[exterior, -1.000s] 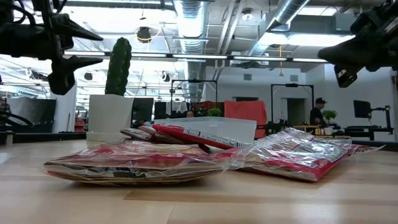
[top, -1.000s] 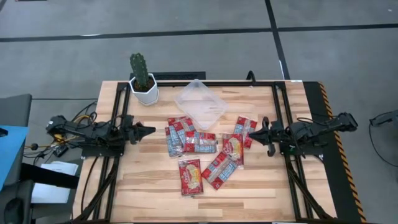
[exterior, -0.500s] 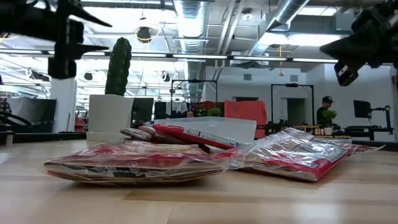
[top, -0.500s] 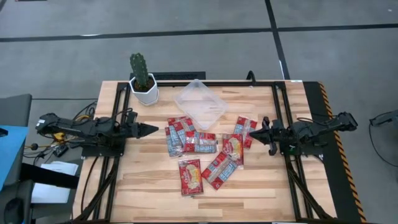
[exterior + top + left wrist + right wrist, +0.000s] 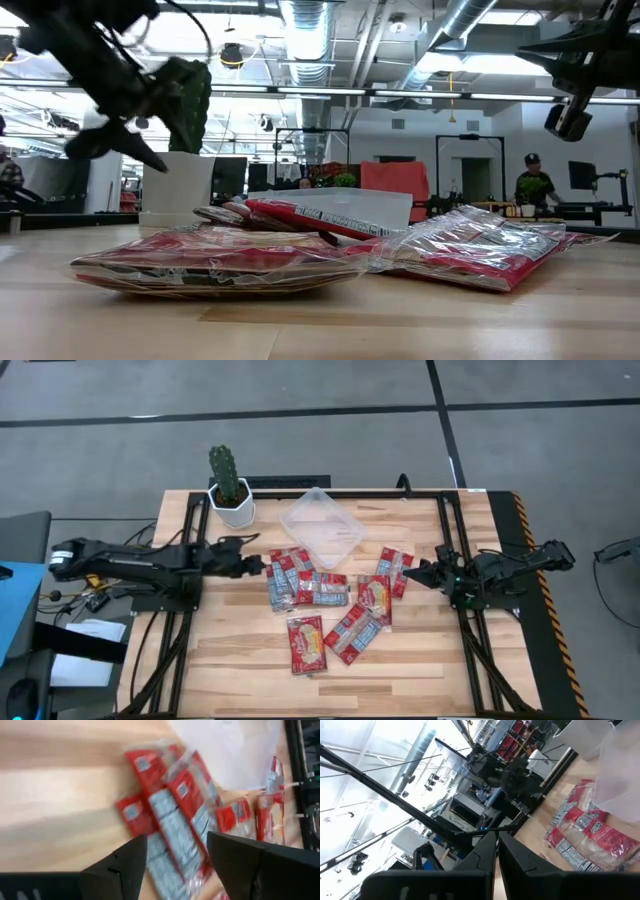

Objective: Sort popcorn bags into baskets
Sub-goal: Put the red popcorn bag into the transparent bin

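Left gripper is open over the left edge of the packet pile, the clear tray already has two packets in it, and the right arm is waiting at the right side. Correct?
Not quite: the clear tray is empty in the high view; all the popcorn bags lie on the table. The rest holds: the left gripper is open at the pile's left edge, and the right gripper waits at the right.

Light: ceiling lamps are shining bright and even, throwing only faint shadows on the table (image 5: 420,660) | Glare: windows are blowing out white behind the cactus (image 5: 188,105), wrappers of the popcorn bags (image 5: 470,245) are glinting | Blur: left arm (image 5: 110,85) is smearing, left wrist view is streaking sideways | Focus: high view is staying sharp
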